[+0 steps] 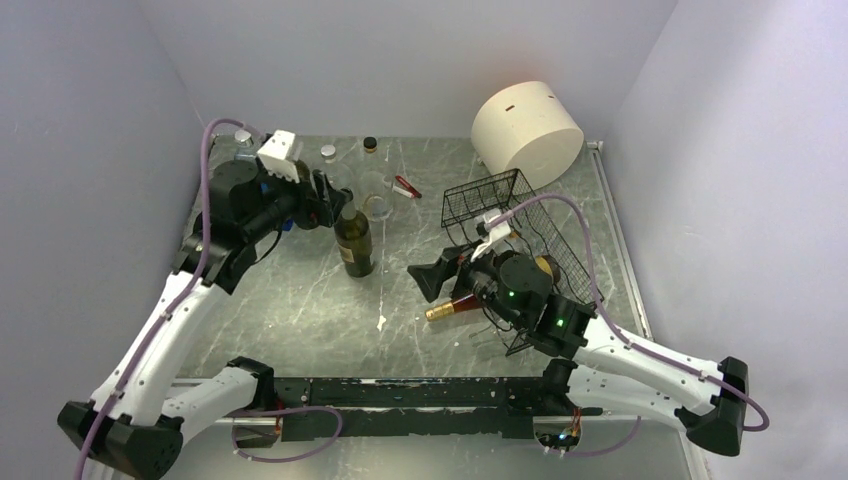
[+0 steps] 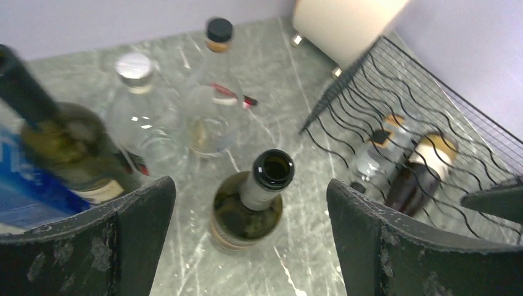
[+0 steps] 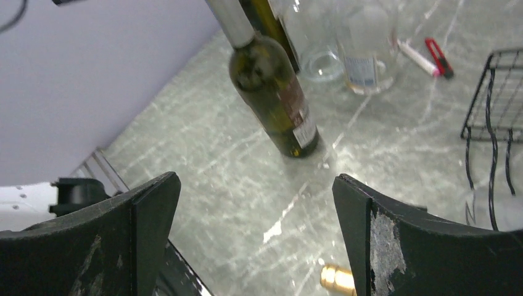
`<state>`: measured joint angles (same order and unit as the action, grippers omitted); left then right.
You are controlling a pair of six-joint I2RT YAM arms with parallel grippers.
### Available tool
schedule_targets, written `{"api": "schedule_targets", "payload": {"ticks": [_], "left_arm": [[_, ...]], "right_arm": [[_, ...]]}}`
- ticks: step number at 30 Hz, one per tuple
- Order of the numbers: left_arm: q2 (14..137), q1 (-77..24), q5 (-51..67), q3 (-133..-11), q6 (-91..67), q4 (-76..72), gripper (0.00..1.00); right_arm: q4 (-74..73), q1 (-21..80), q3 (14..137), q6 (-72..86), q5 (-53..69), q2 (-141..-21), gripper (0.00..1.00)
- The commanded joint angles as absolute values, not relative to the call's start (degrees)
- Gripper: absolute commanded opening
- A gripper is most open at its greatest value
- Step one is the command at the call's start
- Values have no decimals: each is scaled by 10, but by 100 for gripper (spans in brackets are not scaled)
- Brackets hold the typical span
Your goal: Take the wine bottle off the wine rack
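Black wire wine rack (image 1: 480, 200) sits far right, gold-capped wine bottle (image 1: 452, 307) poking from its near-left end beneath the wide-open right gripper (image 3: 254, 185); left gripper (image 2: 250, 185) gapes empty above an upright green bottle (image 1: 354, 243).
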<state>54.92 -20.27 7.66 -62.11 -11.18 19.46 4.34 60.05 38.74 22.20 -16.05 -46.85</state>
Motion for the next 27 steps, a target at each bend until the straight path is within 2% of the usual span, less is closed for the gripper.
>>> {"api": "schedule_targets", "payload": {"ticks": [1, 7, 12, 17, 18, 20, 27], "left_arm": [[596, -199, 188, -651, -108, 246, 96], [640, -217, 194, -667, -83, 240, 96], [643, -279, 54, -670, -61, 244, 96], [662, -294, -19, -669, -37, 250, 96], [665, -298, -22, -667, -33, 245, 100], [674, -304, -31, -669, -26, 241, 89], [698, -309, -67, -685, -25, 240, 65]], "right_arm": [[-67, 599, 406, 259, -176, -461, 100], [-100, 600, 430, 210, -192, -460, 100], [-68, 600, 423, 199, -248, -452, 100], [-70, 599, 424, 169, -261, -456, 100], [-76, 600, 427, 171, -267, -458, 100], [-89, 600, 430, 174, -271, -463, 100], [-134, 599, 441, 179, -284, -458, 100]]}}
